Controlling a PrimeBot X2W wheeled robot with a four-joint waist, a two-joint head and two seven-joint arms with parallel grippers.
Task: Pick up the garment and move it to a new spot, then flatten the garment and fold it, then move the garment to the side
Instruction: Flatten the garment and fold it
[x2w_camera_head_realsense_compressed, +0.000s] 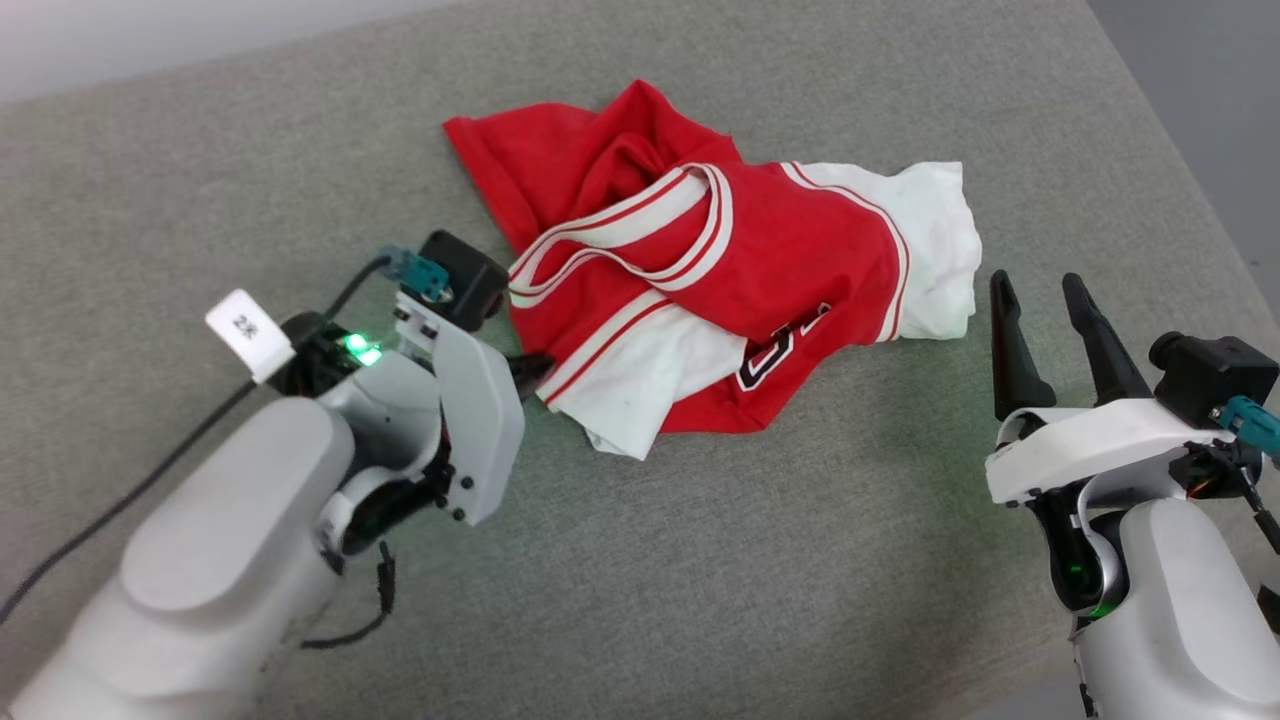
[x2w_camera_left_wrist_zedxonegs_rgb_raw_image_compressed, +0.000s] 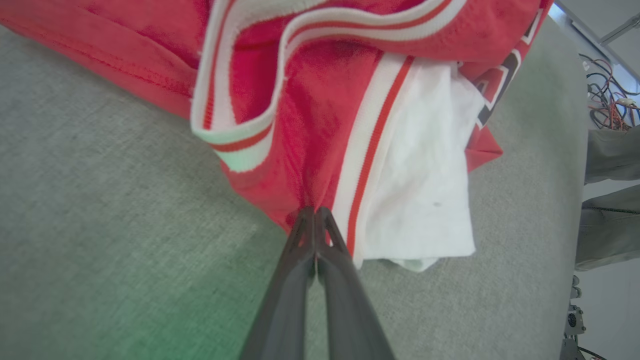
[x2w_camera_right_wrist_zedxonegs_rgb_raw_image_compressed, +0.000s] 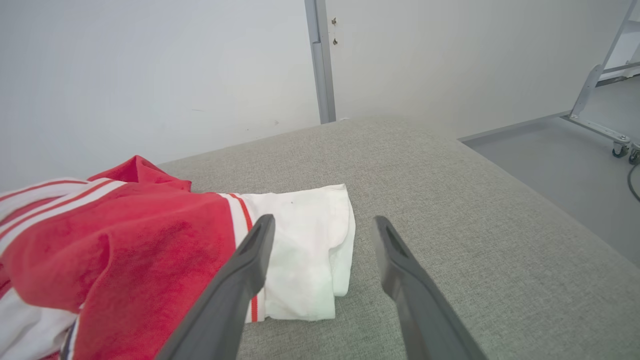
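Lying crumpled on the grey fabric surface (x2w_camera_head_realsense_compressed: 700, 560), the garment (x2w_camera_head_realsense_compressed: 760, 270) sits around the middle, toward the far side, with one white sleeve at its right end and another at its near edge. The left gripper (x2w_camera_head_realsense_compressed: 535, 368) has its jaws pressed together on the garment's near-left red edge, just beside the striped sleeve seam. The right gripper (x2w_camera_head_realsense_compressed: 1035, 285) stands just right of the right sleeve, apart from it, jaws wide and holding nothing.

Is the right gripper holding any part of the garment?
No, the right gripper stands open, apart from the garment, with bare grey surface between them.
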